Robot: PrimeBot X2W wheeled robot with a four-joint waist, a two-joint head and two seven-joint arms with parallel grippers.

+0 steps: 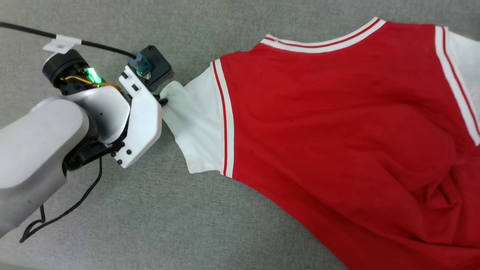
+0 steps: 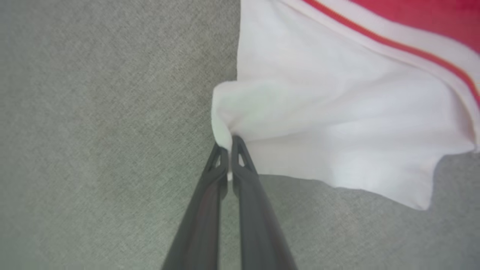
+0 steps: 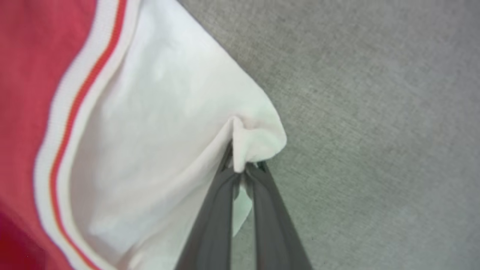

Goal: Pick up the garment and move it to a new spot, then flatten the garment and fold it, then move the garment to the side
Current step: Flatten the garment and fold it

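The garment (image 1: 337, 131), a red jersey with white short sleeves, lies spread on the grey woven surface (image 1: 150, 232) with a plain red side up. Its body stretches away from the left gripper (image 1: 164, 100), beyond the fingertips. That gripper's two dark fingers are pressed together on a bunched corner of one white sleeve (image 1: 195, 131), and the cloth puckers right at the tips. In the left wrist view the sleeve fans out ahead and to the right of the tips, with the red-and-white striped trim (image 2: 393, 45) past it and bare surface to the left. The right gripper (image 3: 245, 168) is likewise nipped narrow on a folded corner of the other white sleeve (image 3: 157, 131), with a sliver of cloth showing between the fingers just below the tips. This sleeve spreads ahead and to the left, then trim and red cloth farther left. A thin black cable (image 1: 75, 206) trails behind the left gripper, beside its pale forearm.
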